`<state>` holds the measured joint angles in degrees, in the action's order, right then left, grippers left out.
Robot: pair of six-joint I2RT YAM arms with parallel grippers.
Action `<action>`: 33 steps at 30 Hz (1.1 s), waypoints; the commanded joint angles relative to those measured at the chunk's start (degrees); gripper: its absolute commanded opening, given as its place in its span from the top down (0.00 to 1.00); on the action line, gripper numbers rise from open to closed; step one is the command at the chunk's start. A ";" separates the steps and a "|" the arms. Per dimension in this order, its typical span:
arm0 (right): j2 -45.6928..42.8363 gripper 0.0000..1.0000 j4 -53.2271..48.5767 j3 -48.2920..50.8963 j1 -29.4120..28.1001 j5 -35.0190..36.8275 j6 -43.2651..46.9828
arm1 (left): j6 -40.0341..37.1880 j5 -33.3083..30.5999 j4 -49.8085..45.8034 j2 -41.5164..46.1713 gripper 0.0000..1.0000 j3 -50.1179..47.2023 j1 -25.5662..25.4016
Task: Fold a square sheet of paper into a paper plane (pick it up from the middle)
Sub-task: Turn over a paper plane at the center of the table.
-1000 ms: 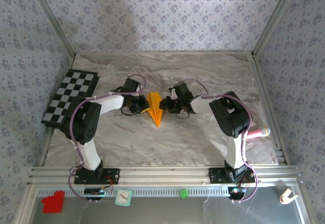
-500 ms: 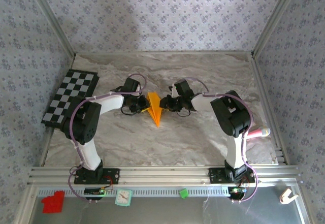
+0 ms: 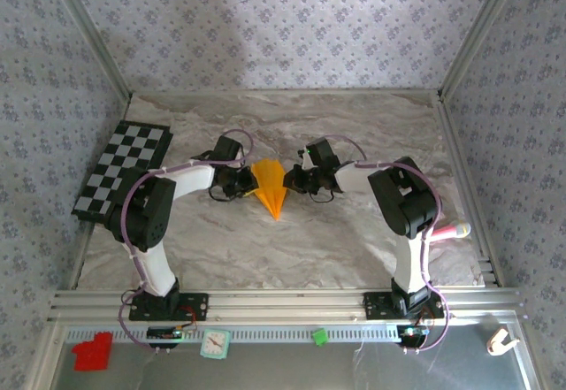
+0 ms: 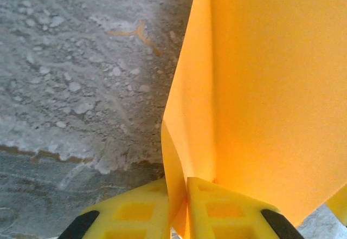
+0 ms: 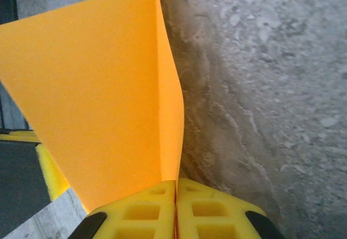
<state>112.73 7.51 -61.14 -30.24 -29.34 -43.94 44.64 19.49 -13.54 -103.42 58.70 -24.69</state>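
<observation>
The square sheet of paper (image 3: 271, 187), plain orange, is folded into a pointed dart, the paper plane, with its tip toward the near edge. It sits mid-table between both arms. My left gripper (image 3: 244, 187) is partly open around the paper's left flap; in the left wrist view the yellow fingertips (image 4: 179, 195) are on either side of the orange paper (image 4: 260, 87), which rises from them. My right gripper (image 3: 294, 180) is shut on the right flap; in the right wrist view its fingertips (image 5: 176, 195) press together on the folded edge of the paper (image 5: 108, 87).
A black-and-white checkered mat (image 3: 124, 169) lies at the left edge of the marble table (image 3: 265, 248). A pink object (image 3: 451, 229) sits by the right rail. A red block (image 3: 93, 352), a small clock (image 3: 214, 344) and a green block (image 3: 319, 336) lie below the front rail.
The right gripper has closed on the paper's right flap and shifted slightly away from the near edge. The paper's far end now spreads wider between the grippers. The left gripper has stayed put.
</observation>
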 commanded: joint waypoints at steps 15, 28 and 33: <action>-1.60 0.91 -1.12 0.94 -0.58 0.70 -3.70 | 2.61 1.63 -2.10 10.75 0.60 -1.12 -0.76; -3.83 0.91 -3.28 -0.63 -2.52 1.04 -4.12 | 6.18 5.26 3.66 11.44 0.63 -3.85 -6.11; -3.92 0.91 -3.81 -1.10 -2.86 1.04 -4.04 | 5.60 3.75 2.17 9.71 0.62 -2.76 -6.41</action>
<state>110.24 5.58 -60.90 -32.93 -28.71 -47.40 50.24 23.77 -10.52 -92.51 54.00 -31.03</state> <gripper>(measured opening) 0.091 0.379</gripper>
